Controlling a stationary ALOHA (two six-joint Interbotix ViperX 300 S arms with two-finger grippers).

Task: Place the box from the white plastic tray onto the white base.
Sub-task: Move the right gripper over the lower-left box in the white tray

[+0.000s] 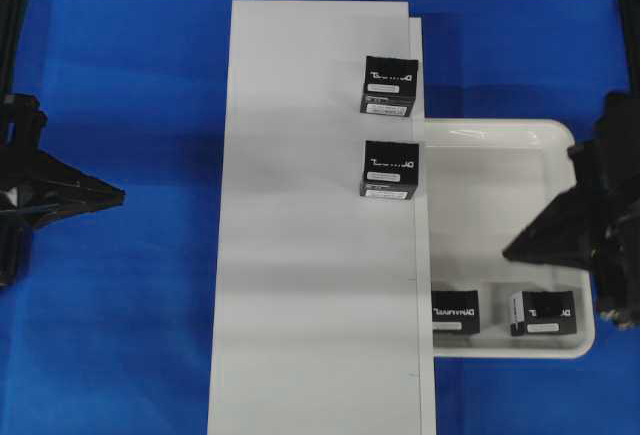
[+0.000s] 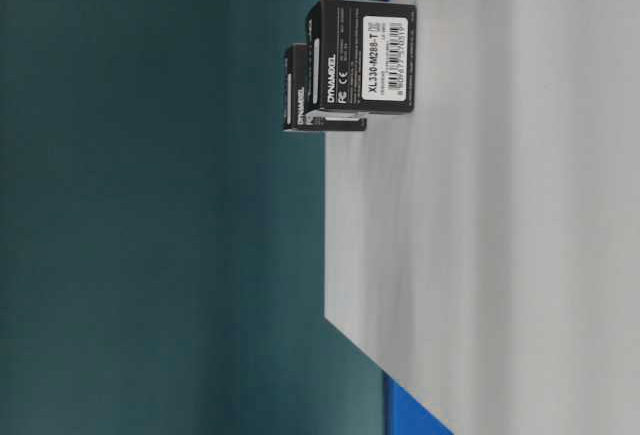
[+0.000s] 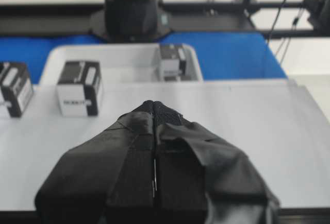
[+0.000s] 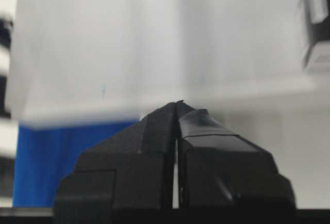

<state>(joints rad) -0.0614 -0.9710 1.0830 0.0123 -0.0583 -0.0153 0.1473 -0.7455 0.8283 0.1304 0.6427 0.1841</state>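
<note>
A: What writing can you read?

B: White "DYNAMIXEL" on the black boxes, and from table level the nearer box on the base [image 1: 300, 255] carries a barcode label reading "XL330-M288-T". That label's text runs sideways in that view.

A: Where is the box?

B: In the tray [image 1: 500, 155], at its near edge, the box [image 1: 455, 312] sits just beside the base. Overhead, it is at about eight o'clock from my right gripper [image 1: 512, 249], near but apart. Another box with a white end panel [image 1: 543, 313] sits at five o'clock of that gripper.

A: Its heading?

B: It looks almost cubic, so I cannot tell a long axis; its lettering runs across the tray, reading upside down from overhead.

A: Your grippers?

B: Right pressed together, empty. Left gripper [image 1: 118, 194] likewise, well apart at nine o'clock of the base.
</note>
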